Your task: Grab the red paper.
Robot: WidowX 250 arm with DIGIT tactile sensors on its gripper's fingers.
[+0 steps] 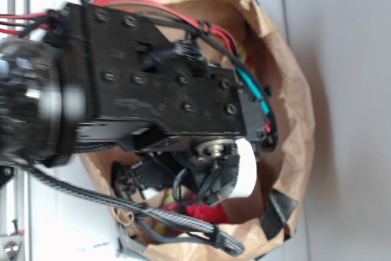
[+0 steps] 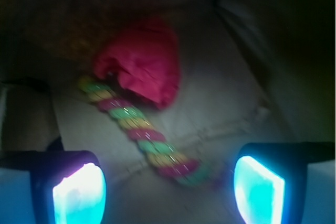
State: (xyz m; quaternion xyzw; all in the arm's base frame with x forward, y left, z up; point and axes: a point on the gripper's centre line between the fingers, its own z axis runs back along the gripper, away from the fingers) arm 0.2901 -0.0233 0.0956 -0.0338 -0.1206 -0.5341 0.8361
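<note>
The red paper [image 2: 144,66] is a wrinkled bright red wad on the floor of a brown paper bag [image 1: 287,77]. In the wrist view it lies ahead of my gripper [image 2: 168,190], up and slightly left of centre. My two glowing pads [image 2: 79,195] stand wide apart with nothing between them, so the gripper is open. A red, green and yellow twisted rope [image 2: 142,135] runs diagonally from the wad toward the gap between the pads. In the exterior view a patch of the red paper [image 1: 204,212] shows under the arm; the fingers are hidden there.
The bag's walls [image 2: 262,35] rise dark on every side of the gripper. My black arm [image 1: 153,71] with red and black cables fills the bag's mouth. A white roll-like object [image 1: 247,169] and a black strap [image 1: 278,212] sit by the bag's near rim.
</note>
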